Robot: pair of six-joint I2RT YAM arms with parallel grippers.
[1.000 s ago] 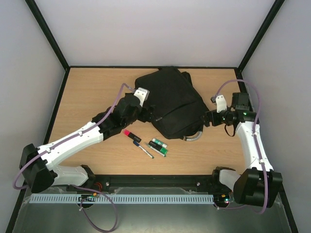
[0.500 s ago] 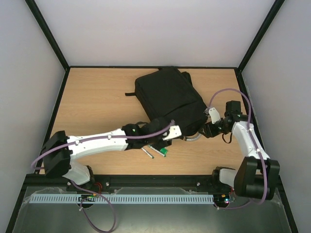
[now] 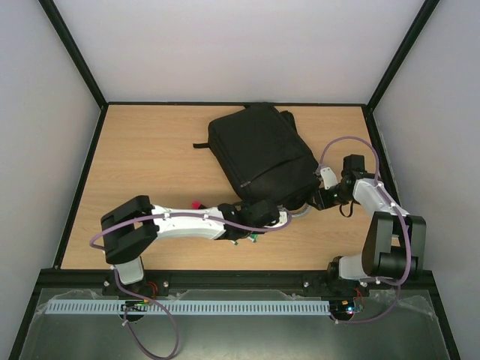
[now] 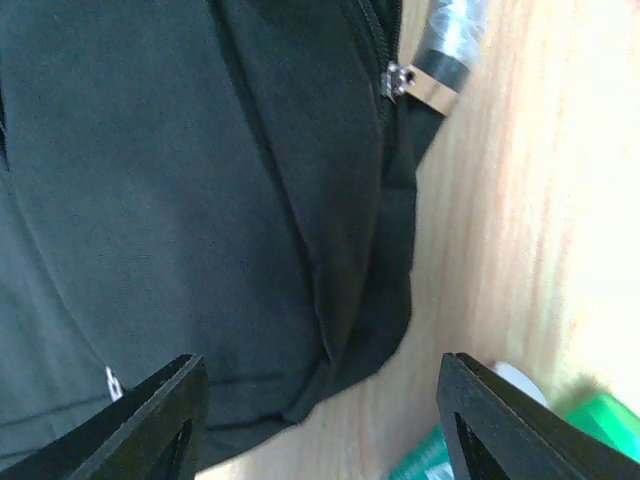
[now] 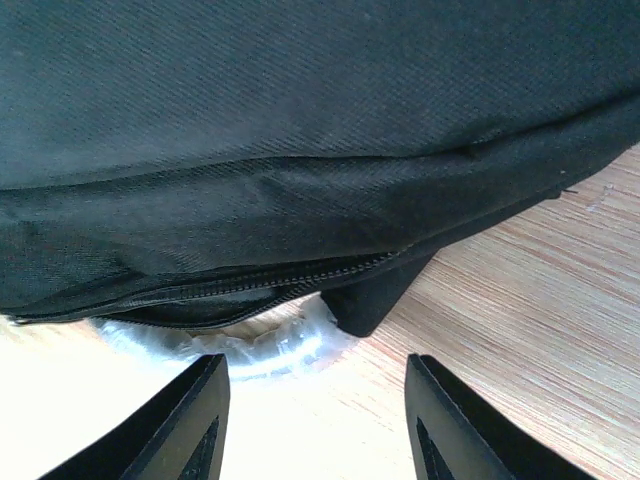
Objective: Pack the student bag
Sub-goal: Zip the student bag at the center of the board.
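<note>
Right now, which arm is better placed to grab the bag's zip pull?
Left, I'd judge. The left hand faces a near corner of the student bag, with the metal zip pull ahead of its open fingers. The right hand sees only the zip track, no pull.

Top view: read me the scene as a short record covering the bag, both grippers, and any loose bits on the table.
bag: black, lying flat on the table, right of centre
handle: grey loop, sticking out at the bag's near edge
left gripper: open, over the bag's near corner, holding nothing
right gripper: open, at the bag's edge by the handle, holding nothing
green pen: on the table beside the bag's corner
red-capped pen: on the table, mostly hidden
</note>
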